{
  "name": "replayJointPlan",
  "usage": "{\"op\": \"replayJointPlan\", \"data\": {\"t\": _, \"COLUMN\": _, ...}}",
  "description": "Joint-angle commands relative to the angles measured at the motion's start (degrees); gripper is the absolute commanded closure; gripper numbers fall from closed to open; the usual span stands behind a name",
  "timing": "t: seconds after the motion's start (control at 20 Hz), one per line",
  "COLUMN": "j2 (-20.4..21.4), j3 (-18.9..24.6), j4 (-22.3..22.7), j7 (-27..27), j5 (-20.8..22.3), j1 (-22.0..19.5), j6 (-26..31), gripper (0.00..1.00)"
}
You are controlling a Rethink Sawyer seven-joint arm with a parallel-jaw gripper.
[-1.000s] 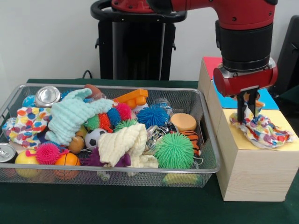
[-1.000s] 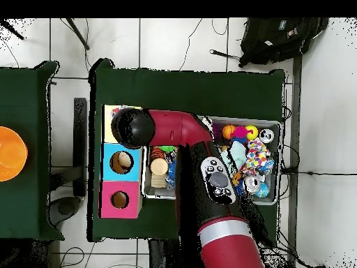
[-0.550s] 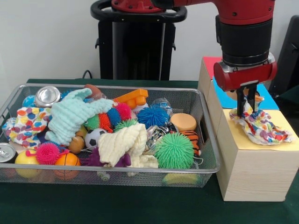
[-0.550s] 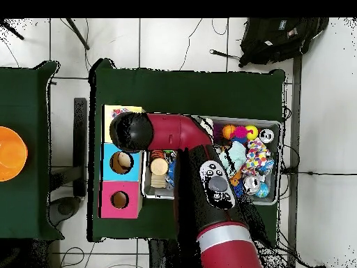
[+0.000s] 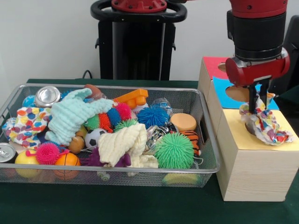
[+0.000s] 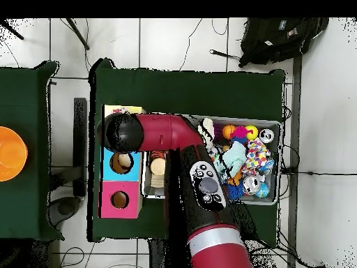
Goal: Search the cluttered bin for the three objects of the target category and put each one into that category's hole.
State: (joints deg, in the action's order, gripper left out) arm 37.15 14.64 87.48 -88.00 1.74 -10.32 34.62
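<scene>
multicoloured spotted cloth [image 5: 264, 124] pinched in gripper [image 5: 259, 103], bunched over yellow box top [image 5: 243, 140]. placement step under way; next: push down into hole, then release.

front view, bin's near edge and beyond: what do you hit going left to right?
Silver can → pink spiky ball → orange ball → cream cloth → green spiky ball → wooden box with patterned cloth under the pincer.

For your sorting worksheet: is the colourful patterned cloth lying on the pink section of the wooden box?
No, the patterned cloth lies on the yellow section, under the gripper.
</scene>
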Motion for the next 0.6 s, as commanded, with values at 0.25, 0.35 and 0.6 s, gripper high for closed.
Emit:
{"op": "replayJointPlan", "data": {"t": 0.25, "j2": -1.95, "j3": 0.68, "j4": 4.14, "j7": -10.64, "j5": -1.02, "j1": 1.62, "j6": -5.04, "gripper": 1.00}}
{"op": "replayJointPlan", "data": {"t": 0.35, "j2": -2.26, "j3": 0.38, "j4": 3.57, "j7": -10.52, "j5": -0.97, "j1": 1.84, "j6": -4.93, "gripper": 1.00}}
{"op": "replayJointPlan", "data": {"t": 0.6, "j2": -3.35, "j3": -1.10, "j4": 1.10, "j7": -9.91, "j5": -0.03, "j1": 2.56, "j6": -4.67, "gripper": 1.00}}
